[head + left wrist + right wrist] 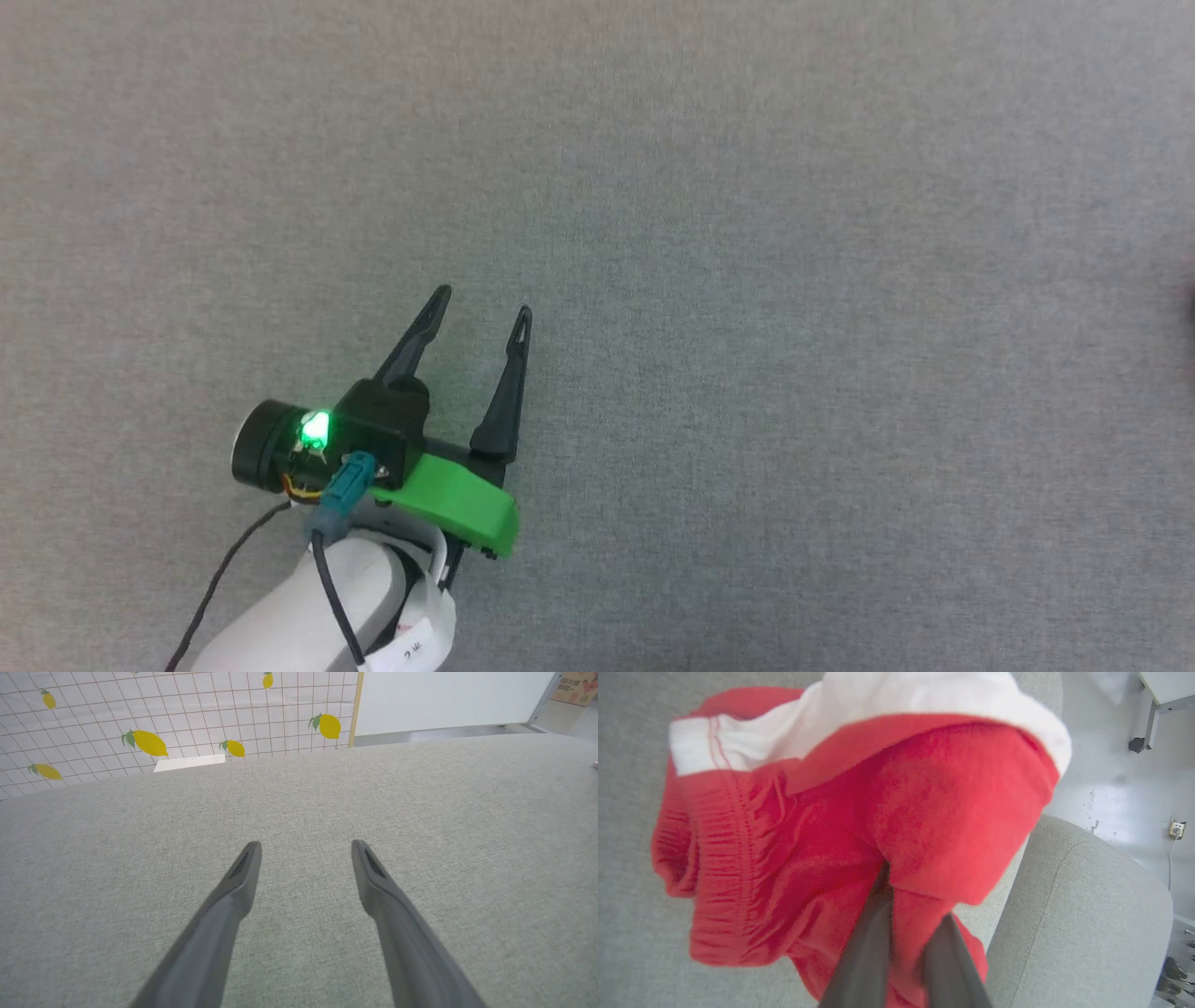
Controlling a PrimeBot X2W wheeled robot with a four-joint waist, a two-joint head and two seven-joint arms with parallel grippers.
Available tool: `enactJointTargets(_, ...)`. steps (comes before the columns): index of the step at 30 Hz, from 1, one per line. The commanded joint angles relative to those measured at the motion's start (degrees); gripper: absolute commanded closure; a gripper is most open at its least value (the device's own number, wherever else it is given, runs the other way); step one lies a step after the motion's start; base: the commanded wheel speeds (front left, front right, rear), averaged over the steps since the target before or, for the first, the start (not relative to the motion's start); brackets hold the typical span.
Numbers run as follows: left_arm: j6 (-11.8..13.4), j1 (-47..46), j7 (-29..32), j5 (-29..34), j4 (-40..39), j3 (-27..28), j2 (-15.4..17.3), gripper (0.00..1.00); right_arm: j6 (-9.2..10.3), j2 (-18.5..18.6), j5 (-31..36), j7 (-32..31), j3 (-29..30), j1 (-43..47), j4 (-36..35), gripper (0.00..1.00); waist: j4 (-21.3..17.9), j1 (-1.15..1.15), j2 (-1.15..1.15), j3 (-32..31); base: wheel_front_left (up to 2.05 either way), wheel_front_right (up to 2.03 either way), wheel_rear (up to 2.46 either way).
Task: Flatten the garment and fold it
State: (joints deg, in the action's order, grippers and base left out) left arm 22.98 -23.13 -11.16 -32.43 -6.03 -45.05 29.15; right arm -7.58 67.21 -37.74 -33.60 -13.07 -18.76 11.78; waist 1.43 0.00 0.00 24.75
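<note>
garment (784,858): thin red fabric, white trim, gathered waistband, bunched over grey woven cushion (747,280). right gripper (901,905) pinched narrow on it. left gripper (485,301) wide, empty, over cushion.

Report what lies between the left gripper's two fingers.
Nothing: the left gripper is open, and the stretch between its fingers is bare grey upholstery, as the left wrist view shows; the head view agrees.

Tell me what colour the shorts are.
The shorts are bright red with white trim, best seen in the right wrist view.
</note>
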Motion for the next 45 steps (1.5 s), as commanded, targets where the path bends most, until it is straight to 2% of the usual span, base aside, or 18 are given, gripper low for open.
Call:
enactJointTargets(1, -0.2, -1.2, 0.1, 1.1, -0.3, 0.0, 0.1, 0.00, 0.09, -0.5, 0.9, 2.3, 1.2, -0.1, 2.6, 1.00, 0.2, 0.00, 0.00, 3.5, 0.00, 0.00, 0.00)
enactJointTargets(7, -0.3, -2.2, 0.1, 1.6, -1.3, 0.2, 0.8, 0.00, 0.09, -2.4, 4.7, 8.5, 6.1, -0.3, 13.4, 1.00, 1.7, 0.00, 0.00, 6.3, 0.00, 0.00, 0.00)
enactJointTargets(11, -0.2, -2.4, 0.0, 1.7, -1.5, 0.5, 1.2, 0.00, 0.09, -4.4, 7.0, 10.8, 8.8, -1.0, 17.9, 1.00, 2.2, 0.00, 0.00, 7.1, 0.00, 0.00, 0.00)
enactJointTargets(12, -0.2, -2.4, 0.0, 1.7, -1.5, 0.5, 1.2, 0.00, 0.09, -4.7, 7.7, 11.4, 9.3, -1.3, 18.4, 0.71, 2.3, 0.00, 0.00, 7.1, 0.00, 0.00, 0.00)
enactJointTargets(13, -0.2, -2.4, 0.0, 1.7, -1.5, 0.6, 1.3, 0.00, 0.09, -5.1, 8.5, 12.1, 10.0, -1.7, 19.1, 0.00, 2.4, 0.00, 0.00, 7.1, 0.00, 0.00, 0.00)
enactJointTargets(20, -0.2, -2.2, -0.2, 1.1, -0.2, 0.6, 1.0, 0.00, 0.09, -7.1, 12.0, 14.2, 10.4, -4.6, 19.6, 0.00, 2.0, 0.00, 0.00, 4.1, 0.00, 0.00, 0.00)
enactJointTargets(28, -0.5, -1.6, -0.6, -0.7, 2.8, 1.1, 0.5, 0.00, 0.09, -9.2, 14.2, 15.2, 6.5, -10.9, 15.3, 0.00, 0.8, 0.00, 0.00, -5.1, 0.00, 0.00, 0.00)
enactJointTargets(32, -0.2, -0.7, -0.7, -2.0, 3.9, 2.2, 0.8, 0.00, 0.09, -12.5, 12.4, 18.3, 3.7, -13.8, 11.3, 0.00, 0.5, 0.00, 0.00, -9.8, 0.00, 0.00, 0.00)
enactJointTargets(36, 0.8, 0.8, -0.9, -3.4, 4.3, 4.0, 1.9, 0.00, 0.09, -16.7, 8.8, 24.1, 1.5, -15.7, 6.3, 0.00, 0.3, 0.00, 0.00, -13.3, 0.00, 0.00, 0.00)
enactJointTargets(39, 1.3, 1.4, -0.9, -4.1, 4.2, 5.0, 2.8, 0.00, 0.09, -20.1, 6.6, 28.0, 2.1, -15.7, 3.8, 0.00, 0.4, 0.00, 0.00, -14.9, 0.00, 0.00, 0.00)
enactJointTargets(45, 2.4, 3.0, -0.3, -5.2, 3.6, 6.1, 4.0, 0.00, 0.09, -29.8, 6.3, 35.4, 5.5, -10.0, -0.3, 0.00, 0.8, 0.00, 0.00, -17.5, 0.00, 0.00, 0.00)
